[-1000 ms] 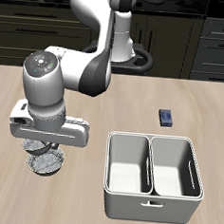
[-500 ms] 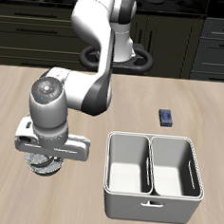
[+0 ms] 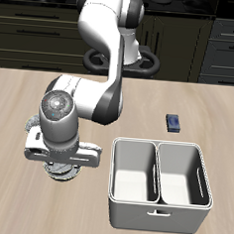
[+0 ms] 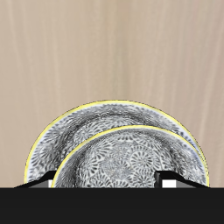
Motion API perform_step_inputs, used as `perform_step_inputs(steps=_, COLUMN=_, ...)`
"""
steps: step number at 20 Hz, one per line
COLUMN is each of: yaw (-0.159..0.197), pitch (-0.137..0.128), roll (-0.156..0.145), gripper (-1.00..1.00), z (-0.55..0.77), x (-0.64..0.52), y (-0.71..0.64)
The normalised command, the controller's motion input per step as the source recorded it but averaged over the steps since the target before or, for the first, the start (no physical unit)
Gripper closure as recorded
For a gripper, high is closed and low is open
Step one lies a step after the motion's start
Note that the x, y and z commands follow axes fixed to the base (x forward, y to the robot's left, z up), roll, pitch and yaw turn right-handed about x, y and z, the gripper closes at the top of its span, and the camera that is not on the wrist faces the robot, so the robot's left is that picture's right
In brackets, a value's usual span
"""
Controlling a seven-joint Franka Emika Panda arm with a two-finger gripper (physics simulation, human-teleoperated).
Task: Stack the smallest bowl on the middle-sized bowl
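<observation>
Frankly, I can't tell whether the gripper (image 3: 61, 170) is spread or pinching anything. It hangs right over a grey bowl (image 4: 122, 147) near the white bin (image 3: 161, 187). I can't confirm the smallest bowl is stacked yet.

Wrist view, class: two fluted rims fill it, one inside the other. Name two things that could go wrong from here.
1. The gripper hides the bowls in the exterior view, so alignment is hard to judge; only a grey rim peeks out.
2. The inner bowl sits off-centre against the outer bowl, so it might settle tilted if released.
</observation>
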Motion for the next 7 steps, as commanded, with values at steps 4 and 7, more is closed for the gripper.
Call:
perform_step_inputs(steps=4, yaw=0.029, pitch=-0.070, roll=0.067, gripper=-1.00, z=0.46, x=-0.36, y=0.28)
perform_step_inputs(steps=7, yaw=0.005, pitch=-0.063, roll=0.037, gripper=-1.00, z=0.54, x=-0.27, y=0.20)
